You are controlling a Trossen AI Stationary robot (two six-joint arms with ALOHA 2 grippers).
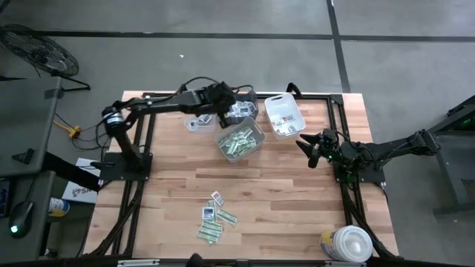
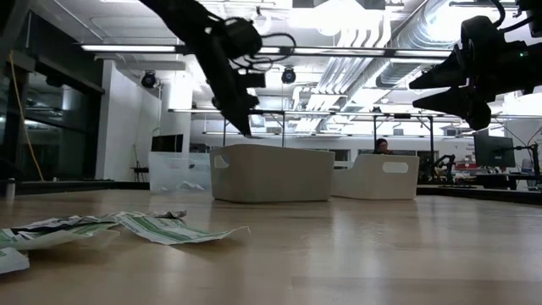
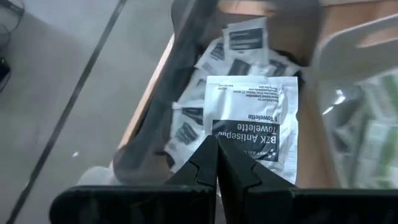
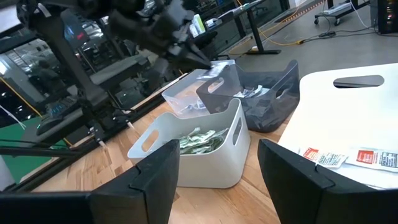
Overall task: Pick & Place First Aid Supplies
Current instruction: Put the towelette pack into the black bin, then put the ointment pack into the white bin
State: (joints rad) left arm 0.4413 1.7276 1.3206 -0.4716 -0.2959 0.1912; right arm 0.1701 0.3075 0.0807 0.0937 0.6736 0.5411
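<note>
My left gripper (image 1: pixel 230 110) is shut on a white towelette packet (image 3: pixel 252 118) with dark print, above the dark bin (image 3: pixel 186 74) at the table's far side. Several like packets lie in that bin. A white bin (image 1: pixel 241 141) next to it holds green-and-white strips. More first aid supplies (image 1: pixel 215 219) lie loose on the wood near the table's front edge. My right gripper (image 1: pixel 308 148) hangs open at the right, clear of the table, with nothing between its fingers. My left gripper pinches the towelette packet by one edge (image 3: pixel 239 148) between its two fingertips. The fingers slant down from the table's left side. The packet stands out flat beyond the fingertips, lifted clear above the packets in the dark bin.
A clear bin (image 1: pixel 199 122) stands left of the dark one, and a second white bin (image 1: pixel 284 117) with a few packets stands at the far right. A big round white tub (image 1: pixel 349 245) sits at the near right corner. Bare wood lies mid-table.
</note>
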